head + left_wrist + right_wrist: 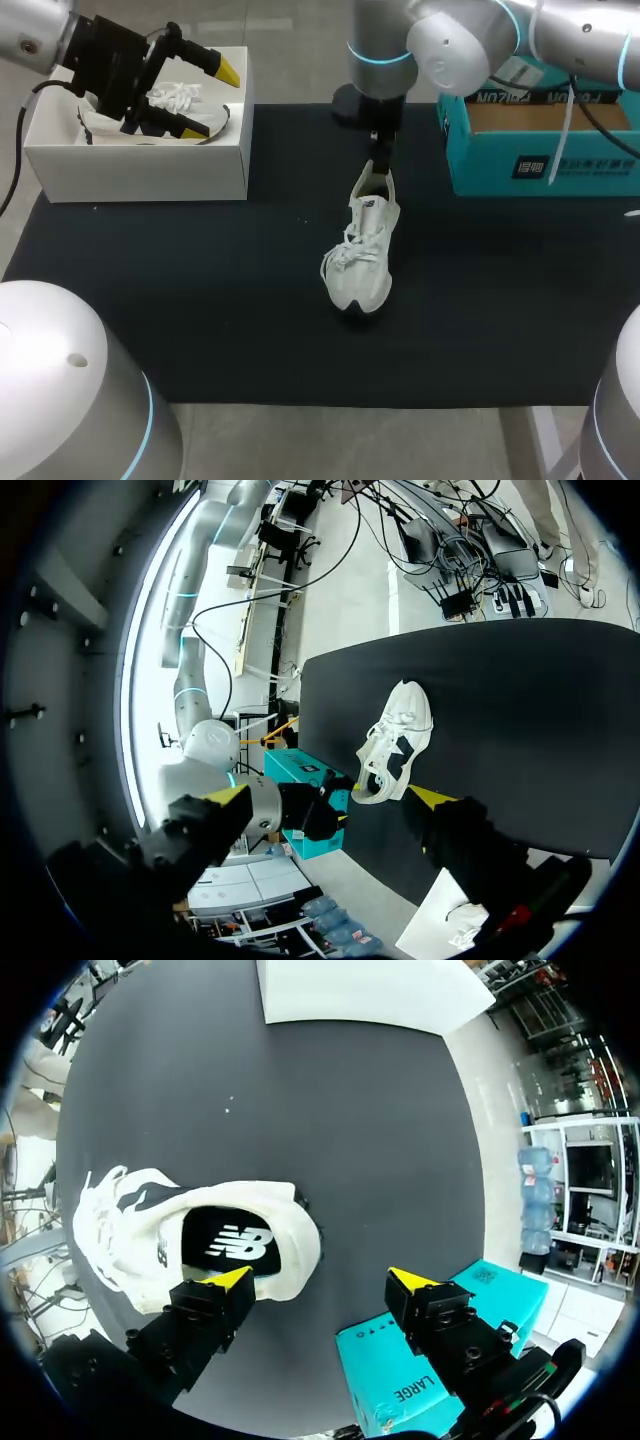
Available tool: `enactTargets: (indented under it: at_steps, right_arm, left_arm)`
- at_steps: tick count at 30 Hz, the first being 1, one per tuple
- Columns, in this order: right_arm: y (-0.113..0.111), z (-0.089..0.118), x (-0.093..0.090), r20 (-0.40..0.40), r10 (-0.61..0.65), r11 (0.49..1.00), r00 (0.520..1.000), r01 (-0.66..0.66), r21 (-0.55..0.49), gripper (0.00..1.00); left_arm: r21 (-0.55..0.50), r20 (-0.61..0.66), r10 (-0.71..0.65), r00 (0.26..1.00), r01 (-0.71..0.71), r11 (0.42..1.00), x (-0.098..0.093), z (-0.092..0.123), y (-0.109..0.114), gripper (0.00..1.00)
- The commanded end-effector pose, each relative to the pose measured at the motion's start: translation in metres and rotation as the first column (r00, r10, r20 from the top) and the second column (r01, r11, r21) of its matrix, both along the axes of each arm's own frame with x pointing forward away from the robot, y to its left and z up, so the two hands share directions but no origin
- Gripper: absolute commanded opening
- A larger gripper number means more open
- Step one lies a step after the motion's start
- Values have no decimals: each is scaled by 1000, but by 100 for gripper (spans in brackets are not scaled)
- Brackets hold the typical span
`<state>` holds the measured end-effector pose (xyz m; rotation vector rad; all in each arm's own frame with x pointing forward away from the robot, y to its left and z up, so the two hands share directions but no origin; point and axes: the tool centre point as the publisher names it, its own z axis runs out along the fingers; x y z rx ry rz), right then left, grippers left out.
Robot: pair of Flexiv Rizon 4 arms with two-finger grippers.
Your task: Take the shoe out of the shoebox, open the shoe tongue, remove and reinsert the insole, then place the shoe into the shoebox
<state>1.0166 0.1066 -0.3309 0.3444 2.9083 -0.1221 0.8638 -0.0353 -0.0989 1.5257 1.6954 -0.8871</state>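
"Where's the shoe (362, 262)?"

"Out of the box, standing mid-mat (200, 300), between the white shoebox (140, 170) at the far left corner and the teal shoebox (540, 165) at the far right."

"What's left?"

"Most of it, I'd judge. The insole (235, 1243) lies inside. The right gripper (320, 1280) hangs over the heel, fingers spread and holding nothing. The left gripper (212, 100) hovers above the white shoebox, also spread."

A black fabric mat (200, 300) covers the tabletop. An open teal cardboard box (580, 165), brown inside, stands at the mat's far right corner.
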Motion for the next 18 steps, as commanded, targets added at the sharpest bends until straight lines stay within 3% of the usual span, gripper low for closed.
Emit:
enactTargets:
  at_steps: [1,9,18]
  right_arm:
    - [2,-18,9,-4,4,1000,1000,-4,0,82]
    - [1,-37,18,-27,9,1000,1000,-9,15,82]
    - [7,-54,19,-64,13,1000,998,-11,25,69]
  left_arm:
    - [5,-1,0,1000,0,1000,1,0,0,100]
    - [5,-1,0,1000,0,1000,1,0,0,100]
    - [5,-1,0,1000,0,1000,1,0,0,100]
